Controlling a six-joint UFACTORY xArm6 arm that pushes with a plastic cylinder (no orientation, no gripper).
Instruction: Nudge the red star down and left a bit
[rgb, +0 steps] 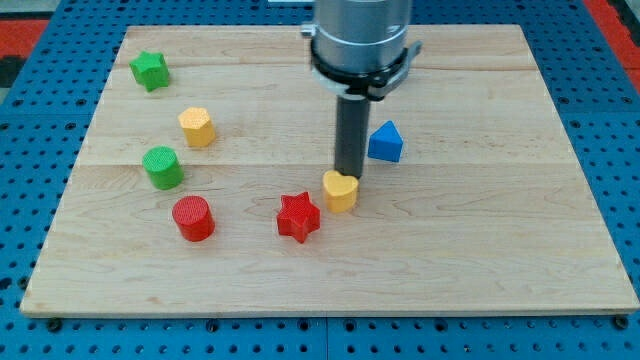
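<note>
1. A green star (149, 70) sits near the board's top-left corner.
2. A yellow hexagon block (197, 127) lies below and to the right of it, on the left side of the wooden board (500, 250).
3. A green cylinder (162, 167) stands lower, nearer the left edge.
4. A red cylinder (193, 218) is just below that, toward the bottom edge.
5. A yellow heart-like block (340, 190) rests near the board's centre.
6. A blue triangular block (385, 142) lies up and right of it, apart.

The arm's grey body (360, 35) is cut off by the view's top edge, so only part of it above its collar shows. My tip (347, 177) ends just behind the yellow heart block (340, 190), which hides whether they touch. The desk (480, 250) shows both its lower corners plainly.
</note>
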